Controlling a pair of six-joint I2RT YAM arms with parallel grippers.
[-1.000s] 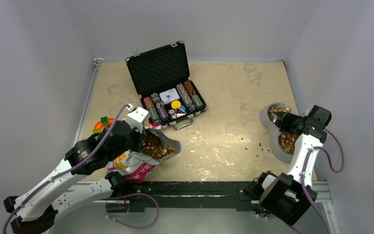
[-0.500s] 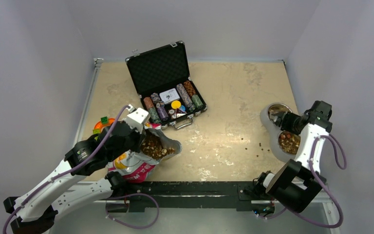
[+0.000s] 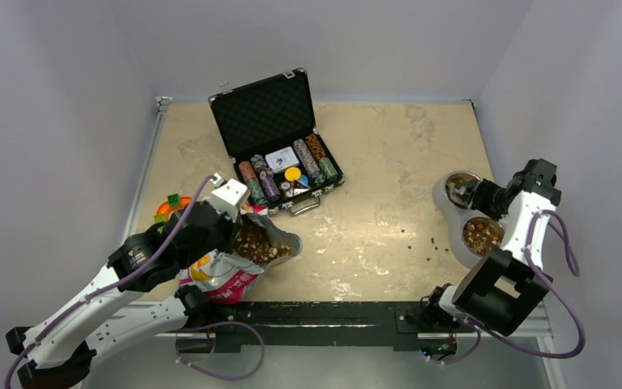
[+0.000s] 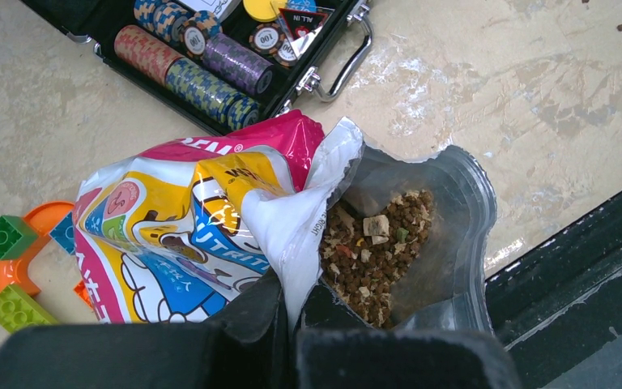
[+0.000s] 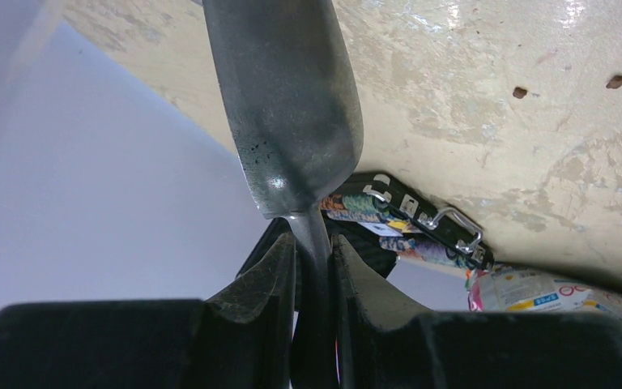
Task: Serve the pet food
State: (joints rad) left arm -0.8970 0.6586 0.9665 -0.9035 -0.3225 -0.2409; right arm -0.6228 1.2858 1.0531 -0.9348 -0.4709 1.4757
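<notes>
The printed pet food bag (image 3: 225,274) lies open at the near left, with brown kibble (image 3: 253,241) showing in its mouth. My left gripper (image 3: 239,220) is shut on the bag's white top edge; in the left wrist view the gripper (image 4: 291,312) pinches the bag (image 4: 186,211) beside the kibble (image 4: 372,251). My right gripper (image 3: 487,197) is shut on the handle of a metal spoon (image 5: 283,105) at the grey double bowl (image 3: 440,199). The near bowl holds kibble (image 3: 479,237); the far bowl holds some too (image 3: 458,190).
An open black poker chip case (image 3: 279,146) stands at the back centre, also in the left wrist view (image 4: 202,65). Coloured toy blocks (image 3: 170,207) lie left of the bag. A few loose pellets (image 3: 421,241) lie on the table left of the bowls.
My right arm has swung its wrist toward the right wall, and the gripper with the spoon has stayed at the far bowl. The left arm and bag have not moved.
</notes>
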